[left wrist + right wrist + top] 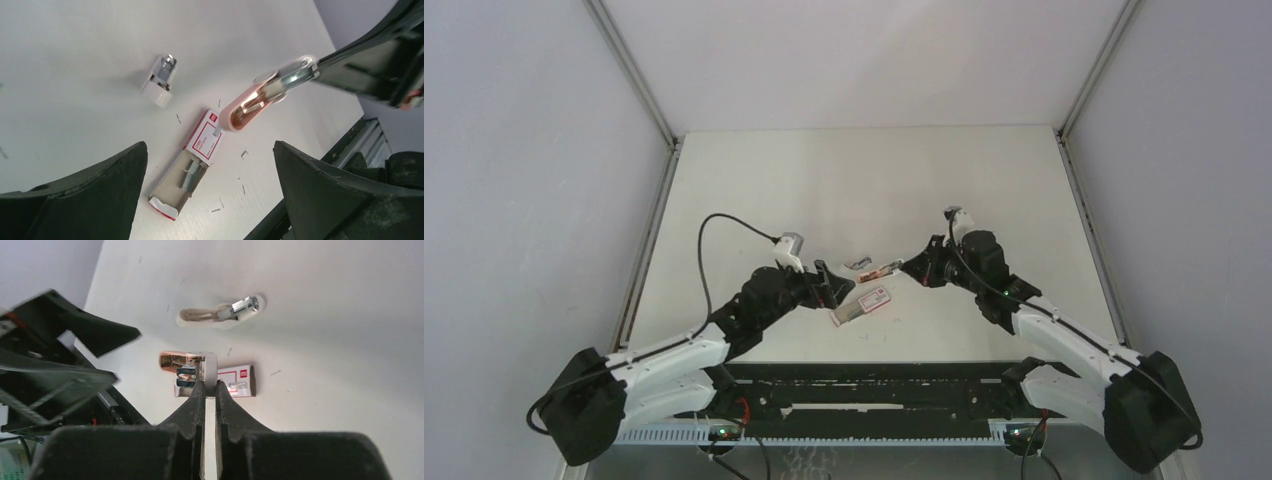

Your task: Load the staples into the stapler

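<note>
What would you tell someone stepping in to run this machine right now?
Left tool: open, empty, over the staple box.
Right tool: shut on the pink stapler, held above the box.
Box on the table, tray slid out, staples inside; loose staples around it; a white and chrome stapler beyond.
Done: box opened, stapler lifted.
Left: get a strip of staples into the stapler.

The right tool [209, 388] pinches the white rim of the stapler [175, 361] above the staple box [239, 381]. Beyond it on the desk [325, 315] lies a second small stapler, white with chrome parts.
</note>
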`<state>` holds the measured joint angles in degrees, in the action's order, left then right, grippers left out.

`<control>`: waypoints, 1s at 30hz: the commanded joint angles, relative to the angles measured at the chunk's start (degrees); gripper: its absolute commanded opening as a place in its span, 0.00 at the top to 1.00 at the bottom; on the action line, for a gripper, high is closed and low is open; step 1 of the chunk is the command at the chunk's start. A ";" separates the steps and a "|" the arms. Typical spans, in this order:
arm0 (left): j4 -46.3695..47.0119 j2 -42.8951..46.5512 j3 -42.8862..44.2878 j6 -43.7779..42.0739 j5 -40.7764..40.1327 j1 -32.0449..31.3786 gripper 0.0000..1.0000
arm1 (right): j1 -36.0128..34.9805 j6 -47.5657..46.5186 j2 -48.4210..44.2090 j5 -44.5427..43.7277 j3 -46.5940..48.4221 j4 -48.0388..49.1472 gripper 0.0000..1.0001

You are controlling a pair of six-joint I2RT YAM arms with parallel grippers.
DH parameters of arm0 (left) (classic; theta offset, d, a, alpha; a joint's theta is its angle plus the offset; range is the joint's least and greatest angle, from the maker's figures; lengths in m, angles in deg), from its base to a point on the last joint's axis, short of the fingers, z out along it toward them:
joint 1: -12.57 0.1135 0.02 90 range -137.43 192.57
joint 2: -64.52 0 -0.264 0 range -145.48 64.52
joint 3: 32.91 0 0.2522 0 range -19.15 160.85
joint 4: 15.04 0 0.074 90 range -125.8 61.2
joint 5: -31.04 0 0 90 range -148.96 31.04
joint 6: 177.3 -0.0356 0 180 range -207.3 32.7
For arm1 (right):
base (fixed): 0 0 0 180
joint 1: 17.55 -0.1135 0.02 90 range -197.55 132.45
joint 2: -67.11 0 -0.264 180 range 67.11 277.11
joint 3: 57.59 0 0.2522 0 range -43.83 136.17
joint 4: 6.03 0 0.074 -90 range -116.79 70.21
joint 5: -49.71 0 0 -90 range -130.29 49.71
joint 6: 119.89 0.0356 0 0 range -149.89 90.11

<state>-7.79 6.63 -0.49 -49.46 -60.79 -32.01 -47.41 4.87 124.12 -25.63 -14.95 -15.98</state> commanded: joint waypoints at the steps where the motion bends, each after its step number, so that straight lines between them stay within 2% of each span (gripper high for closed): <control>1: -1.09 6.35 -1.86 -1.28 -1.84 2.39 0.00 | 1.60 -0.82 5.06 4.79 2.78 4.75 1.00; 7: -2.88 10.05 -2.15 -0.10 0.49 5.82 0.00 | 2.45 -2.03 12.88 7.95 4.88 6.83 1.00; 21: 0.25 2.67 -0.01 0.39 5.41 8.76 0.00 | 1.82 1.67 29.20 13.74 10.45 16.98 1.00; 30: 0.08 1.27 0.48 0.31 5.95 9.11 0.00 | 1.73 3.97 35.87 15.42 10.86 21.34 1.00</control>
<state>-10.02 8.16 -1.89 -49.30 -55.87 -23.53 -45.42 7.19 158.55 -11.84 -6.36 -0.26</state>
